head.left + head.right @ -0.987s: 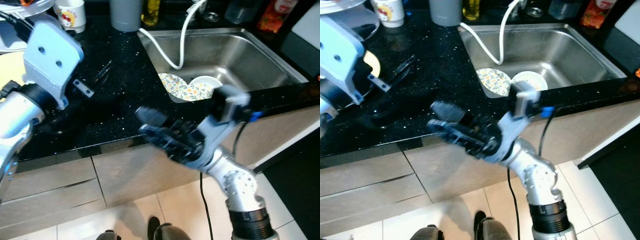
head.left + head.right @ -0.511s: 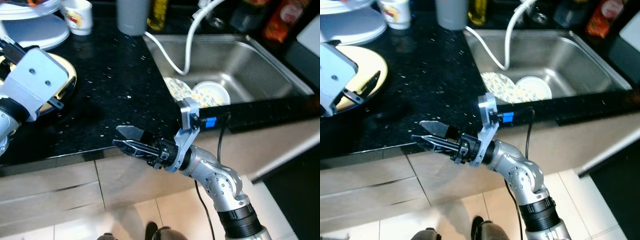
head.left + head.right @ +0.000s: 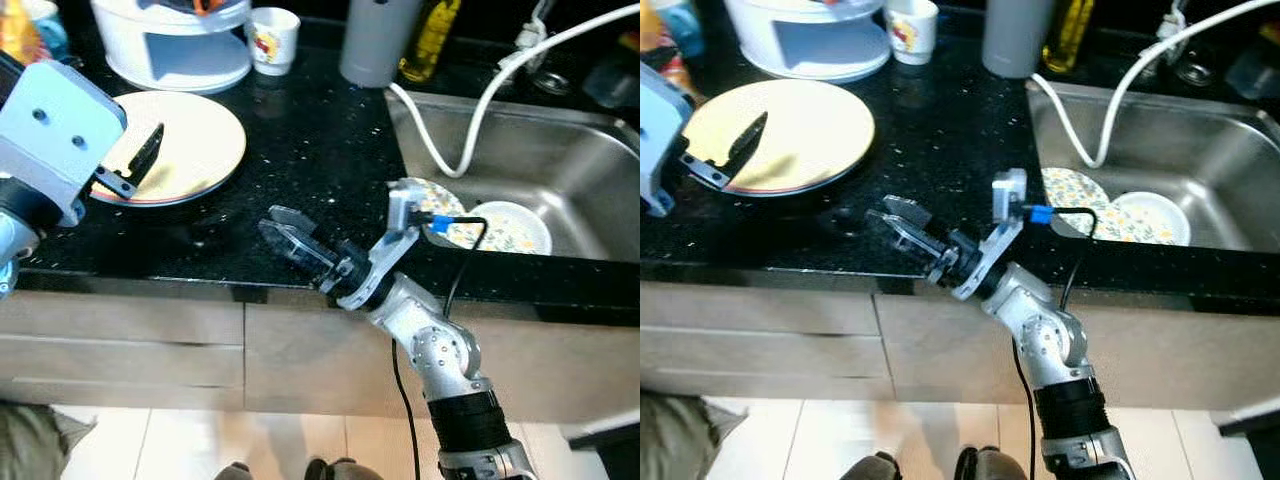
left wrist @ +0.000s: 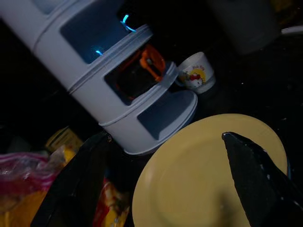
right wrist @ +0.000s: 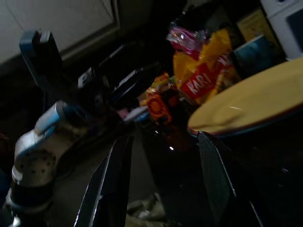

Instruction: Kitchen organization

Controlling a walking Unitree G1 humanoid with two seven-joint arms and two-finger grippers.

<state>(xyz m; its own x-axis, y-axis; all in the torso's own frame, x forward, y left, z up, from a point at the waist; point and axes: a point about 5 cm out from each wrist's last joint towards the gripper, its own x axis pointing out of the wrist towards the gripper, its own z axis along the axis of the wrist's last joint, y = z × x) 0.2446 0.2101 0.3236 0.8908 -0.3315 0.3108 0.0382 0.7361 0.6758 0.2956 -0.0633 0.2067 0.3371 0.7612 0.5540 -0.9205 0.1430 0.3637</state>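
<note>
Found the left gripper at the far left of the black countertop, poised over the near-left rim of a yellow plate. Noted its jaws spread wide apart, with nothing clamped between them; could not tell whether the lower finger touched the plate. Saw the plate lying flat on the countertop, just in front of a white tiered rack with something orange on an upper shelf. Made out yellow and red snack bags beside the rack in the left wrist view. Spotted a small white cup with a cartoon print just right of the rack, then a grey cylinder and a yellow bottle further along the back.

Found the right gripper near the middle, at the front edge of the countertop, pointing left toward the plate and well apart from it. Noted its jaws parted moderately, empty, touching nothing visible. Saw pale drawer fronts below the countertop.

To the right, saw a steel sink with a white hose curving into it, a flower-patterned plate at its left end and a white patterned bowl just beside that.
</note>
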